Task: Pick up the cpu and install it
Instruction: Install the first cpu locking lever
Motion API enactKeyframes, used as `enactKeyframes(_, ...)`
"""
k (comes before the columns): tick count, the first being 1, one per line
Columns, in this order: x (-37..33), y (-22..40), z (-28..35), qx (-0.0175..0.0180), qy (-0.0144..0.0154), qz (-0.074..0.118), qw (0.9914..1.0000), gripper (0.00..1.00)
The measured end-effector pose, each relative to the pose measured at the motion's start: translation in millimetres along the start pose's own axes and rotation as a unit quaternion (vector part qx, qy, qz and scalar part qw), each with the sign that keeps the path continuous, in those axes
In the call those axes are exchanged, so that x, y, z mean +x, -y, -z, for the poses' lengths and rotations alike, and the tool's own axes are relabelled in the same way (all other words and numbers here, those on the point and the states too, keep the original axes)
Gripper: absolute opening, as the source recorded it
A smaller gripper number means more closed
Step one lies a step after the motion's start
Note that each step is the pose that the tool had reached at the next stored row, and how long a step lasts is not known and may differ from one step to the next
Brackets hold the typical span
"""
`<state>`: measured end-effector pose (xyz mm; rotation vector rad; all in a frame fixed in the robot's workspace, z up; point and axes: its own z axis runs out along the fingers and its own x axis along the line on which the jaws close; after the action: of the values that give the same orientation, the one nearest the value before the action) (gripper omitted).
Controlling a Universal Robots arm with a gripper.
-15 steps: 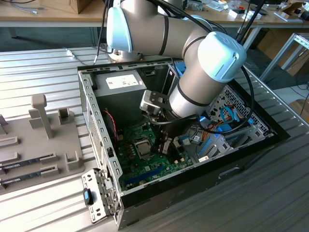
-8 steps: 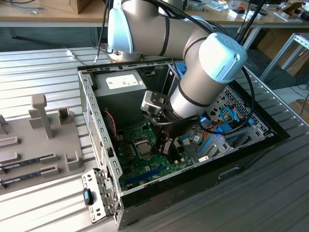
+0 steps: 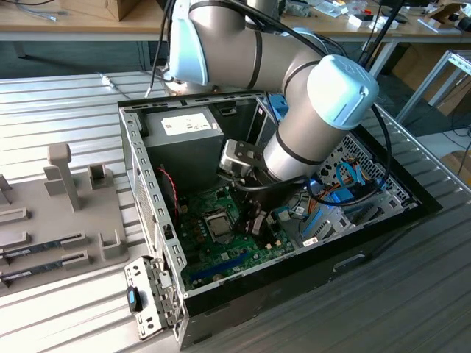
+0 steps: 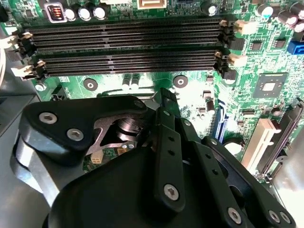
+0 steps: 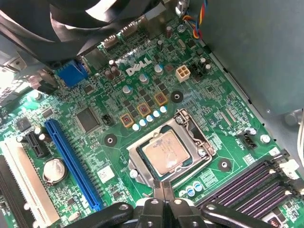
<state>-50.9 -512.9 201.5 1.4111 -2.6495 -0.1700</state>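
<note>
The cpu (image 5: 166, 154), a silver-topped square chip, lies flat in the motherboard socket (image 5: 190, 124) with the metal frame around it. In the exterior view the cpu (image 3: 219, 224) sits in the middle of the green motherboard (image 3: 235, 246) inside the open computer case. My gripper (image 5: 164, 189) hovers just beside the socket's edge, its two black fingers pressed together and shut with nothing between them. The exterior view has the gripper (image 3: 255, 220) low over the board, to the right of the socket. In the second wrist view the gripper's black body (image 4: 142, 180) covers the socket.
Empty memory slots (image 4: 128, 33) run beside the socket. A blue expansion slot (image 5: 71, 164) and a coin battery (image 5: 53, 169) lie on the other side. The grey power supply (image 3: 184, 140) stands at the case's back. A grey fixture tray (image 3: 59, 213) holds memory sticks outside the case.
</note>
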Motion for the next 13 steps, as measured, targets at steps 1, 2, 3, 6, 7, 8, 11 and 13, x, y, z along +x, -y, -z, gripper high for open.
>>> enactKeyframes(1, -0.5, 0.9, -0.4, 0.0000, -0.0001, 0.000, 1.00000, 0.11)
enactKeyframes(2, -1.1, 1.8, -0.8, 0.0000, -0.0002, 0.000, 1.00000, 0.11)
enactKeyframes(3, -1.8, 2.9, -1.3, 0.0000, -0.0002, 0.000, 1.00000, 0.11)
enactKeyframes(6, -3.5, 5.4, -2.4, 0.0000, -0.0001, 0.000, 1.00000, 0.11)
enactKeyframes(7, -4.4, 6.6, -3.2, 0.0000, 0.0003, 0.000, 1.00000, 0.11)
enactKeyframes(8, -4.9, 7.6, -3.8, 0.0000, 0.0001, 0.000, 1.00000, 0.11)
enactKeyframes(11, -5.0, 7.9, -4.8, 0.0000, -0.0001, 0.000, 1.00000, 0.11)
enactKeyframes(13, -5.0, 7.8, -4.7, 0.0000, 0.0001, 0.000, 1.00000, 0.11)
